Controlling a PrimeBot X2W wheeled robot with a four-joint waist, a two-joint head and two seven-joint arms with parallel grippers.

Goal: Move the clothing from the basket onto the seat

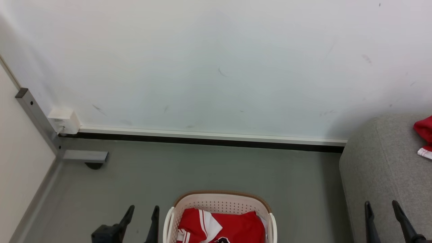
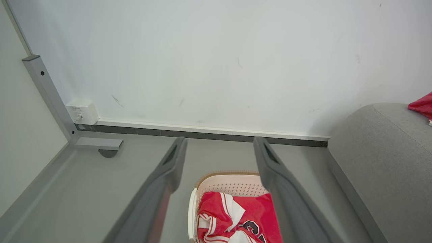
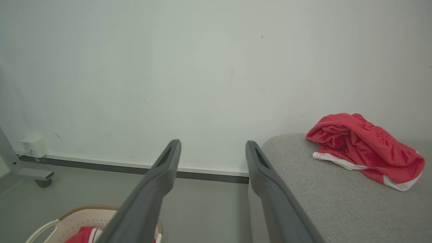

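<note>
On the grey floor (image 1: 202, 168), near its lower edge in the head view, the basket (image 1: 219, 203) stands apart from the seat (image 1: 378, 175), with bare floor between them; crumpled red clothing (image 1: 236, 226) with white stripes lies inside it, and the left wrist view shows black lettering on one piece; another red garment (image 3: 364, 148) with white trim lies bunched on top of the seat, toward the wall (image 1: 216, 67) behind it; the left gripper (image 1: 143, 207) hangs over the floor just left of the basket, its jaws spread and holding nothing; the right gripper (image 1: 380, 203) hangs over the seat's rounded arm, jaws likewise spread and bare; at the floor's far left corner a grey metal frame (image 1: 33, 111) stands beside a white box (image 1: 64, 120) on the wall.
</note>
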